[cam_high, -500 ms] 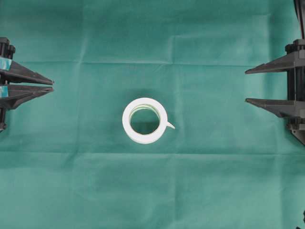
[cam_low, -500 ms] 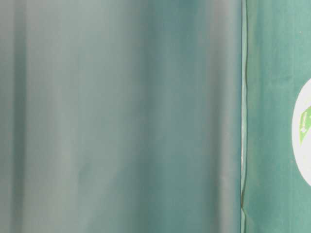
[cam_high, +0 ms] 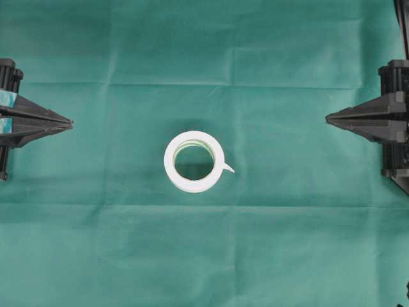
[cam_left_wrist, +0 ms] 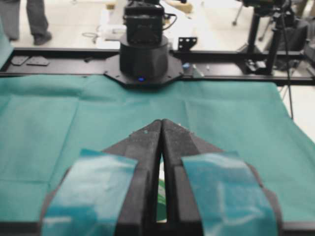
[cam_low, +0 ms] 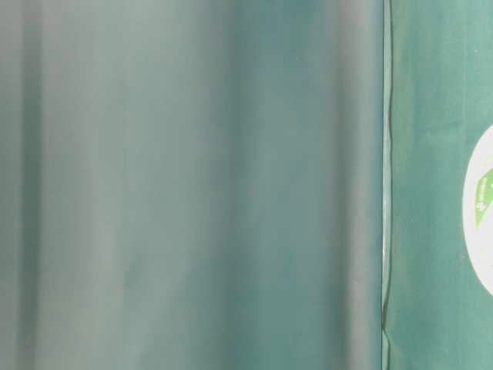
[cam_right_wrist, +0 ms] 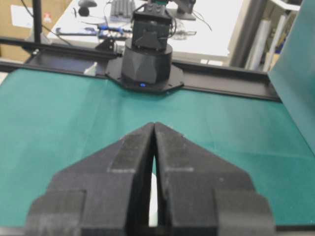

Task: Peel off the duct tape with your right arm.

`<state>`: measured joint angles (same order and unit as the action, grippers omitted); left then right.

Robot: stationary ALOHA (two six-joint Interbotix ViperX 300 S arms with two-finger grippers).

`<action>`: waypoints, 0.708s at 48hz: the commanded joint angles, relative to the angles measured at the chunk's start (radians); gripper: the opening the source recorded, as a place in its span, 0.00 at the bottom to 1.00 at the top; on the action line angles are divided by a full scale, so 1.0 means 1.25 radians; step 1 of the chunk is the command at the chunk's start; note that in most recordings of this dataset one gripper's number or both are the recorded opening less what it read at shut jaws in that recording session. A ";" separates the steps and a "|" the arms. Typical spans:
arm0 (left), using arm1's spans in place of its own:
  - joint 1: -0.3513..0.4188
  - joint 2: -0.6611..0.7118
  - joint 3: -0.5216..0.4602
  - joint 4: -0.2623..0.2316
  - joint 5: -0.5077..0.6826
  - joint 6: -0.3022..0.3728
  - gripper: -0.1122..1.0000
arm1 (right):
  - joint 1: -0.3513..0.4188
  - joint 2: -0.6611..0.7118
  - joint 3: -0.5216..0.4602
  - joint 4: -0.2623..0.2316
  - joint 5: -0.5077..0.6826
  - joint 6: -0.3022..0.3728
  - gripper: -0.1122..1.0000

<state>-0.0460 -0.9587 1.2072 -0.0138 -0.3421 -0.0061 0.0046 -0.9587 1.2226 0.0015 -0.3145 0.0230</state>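
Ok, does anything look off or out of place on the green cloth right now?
Nothing stands out. The duct tape lies flat mid-cloth, its loose end sticking out toward the right gripper. Both grippers, left gripper included, sit shut, well clear.

A creased green cloth (cam_high: 268,243) covers the surface. Beyond its far edge runs a black frame rail (cam_left_wrist: 59,54). A person's legs (cam_left_wrist: 29,17) stand at the upper left, and a keyboard (cam_right_wrist: 123,7) lies on a white desk (cam_right_wrist: 211,29) behind
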 commanded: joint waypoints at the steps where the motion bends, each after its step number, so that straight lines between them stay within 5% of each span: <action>1: -0.017 0.006 -0.010 -0.002 -0.007 0.000 0.11 | 0.001 0.004 -0.005 -0.001 -0.009 0.001 0.01; 6: -0.031 0.006 -0.007 -0.002 -0.007 0.001 0.13 | 0.001 0.002 -0.001 -0.001 -0.009 0.001 0.02; 12: -0.032 0.006 -0.007 -0.002 -0.007 0.002 0.36 | 0.001 0.001 0.004 -0.001 -0.010 0.001 0.12; 23: -0.032 0.011 -0.009 -0.004 -0.013 0.001 0.93 | 0.001 0.001 0.007 -0.001 -0.018 0.001 0.66; 26: -0.032 0.023 -0.013 -0.004 -0.021 0.000 0.95 | 0.001 0.002 0.007 -0.001 -0.018 0.001 0.79; 34: -0.032 0.114 -0.053 -0.004 -0.055 0.001 0.94 | 0.001 0.004 0.007 -0.001 -0.022 0.001 0.78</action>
<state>-0.0844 -0.8667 1.1888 -0.0169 -0.3866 -0.0046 0.0046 -0.9603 1.2441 0.0015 -0.3298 0.0230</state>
